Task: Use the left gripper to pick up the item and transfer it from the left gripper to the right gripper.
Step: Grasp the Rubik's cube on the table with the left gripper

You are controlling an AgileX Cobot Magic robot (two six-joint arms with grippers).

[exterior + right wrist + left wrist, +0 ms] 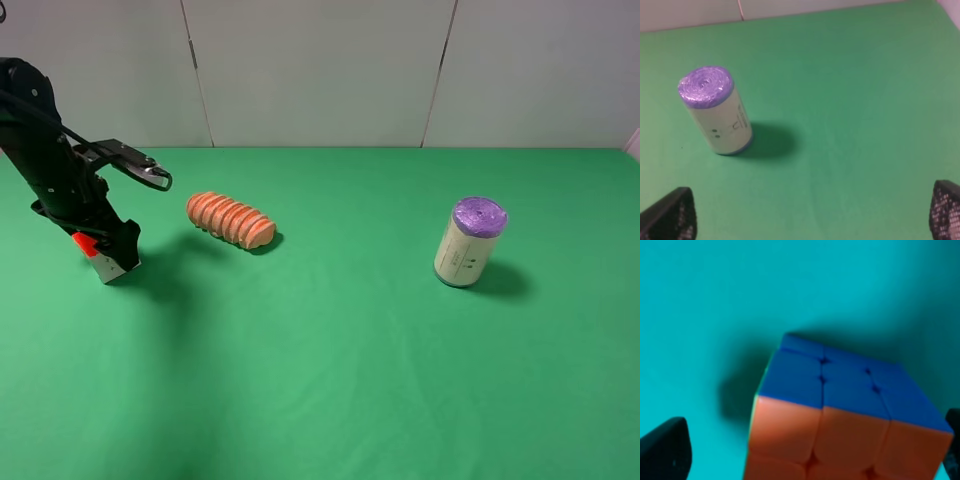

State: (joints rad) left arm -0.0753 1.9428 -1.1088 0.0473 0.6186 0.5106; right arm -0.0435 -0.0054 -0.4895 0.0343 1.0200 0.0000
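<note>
The item, a small puzzle cube [104,262], sits on the green mat at the far left, showing red and pale faces. In the left wrist view the cube [840,415] fills the frame with blue and orange faces. My left gripper [112,252] is lowered over it. Its jaws are open and straddle the cube, with a gap showing between the one fingertip [665,452] and the cube's side. My right gripper [812,220] is out of the exterior view. Its jaws are wide open and empty above the mat.
A ridged orange bread loaf [231,220] lies just right of the left arm. A purple-topped beige cylinder [468,241] stands at the right and shows in the right wrist view [716,110]. A pale wall borders the mat's far edge.
</note>
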